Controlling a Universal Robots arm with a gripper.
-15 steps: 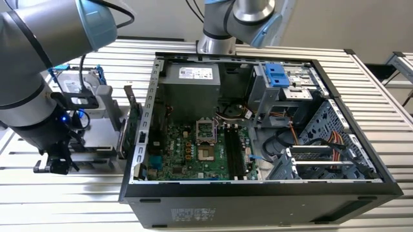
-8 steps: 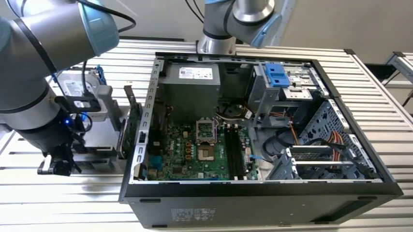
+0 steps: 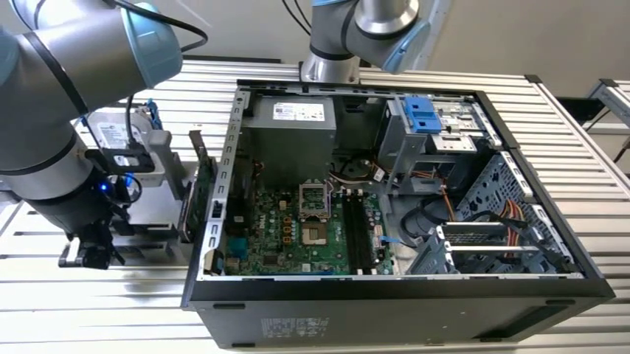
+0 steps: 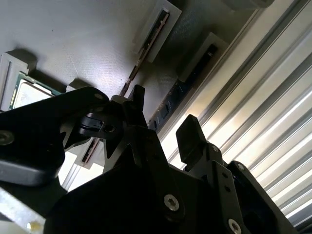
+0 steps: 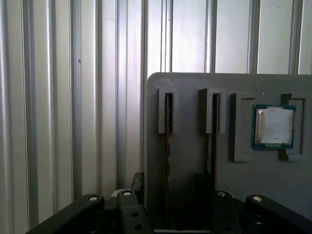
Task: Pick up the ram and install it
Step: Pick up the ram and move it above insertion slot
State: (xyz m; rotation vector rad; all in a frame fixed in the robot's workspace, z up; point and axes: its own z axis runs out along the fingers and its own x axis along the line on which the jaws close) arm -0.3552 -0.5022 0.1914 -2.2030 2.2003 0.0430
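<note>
While hanging wide open over the tray (image 5: 187, 141), brackets the ram (image 5: 167, 141), gripper (image 5: 170, 181) fingers flanking its long axis.

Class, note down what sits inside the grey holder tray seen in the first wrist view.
The tray holds two thin ram sticks on edge in slots, and a square processor chip in a recess. The gripper covers the sticks' near ends.

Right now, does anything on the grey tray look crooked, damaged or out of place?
Nothing stands out. In the first wrist view one stick and the second stick stand straight in their slots in the tray, and the chip lies flat in its recess. The open hand is near them.
</note>
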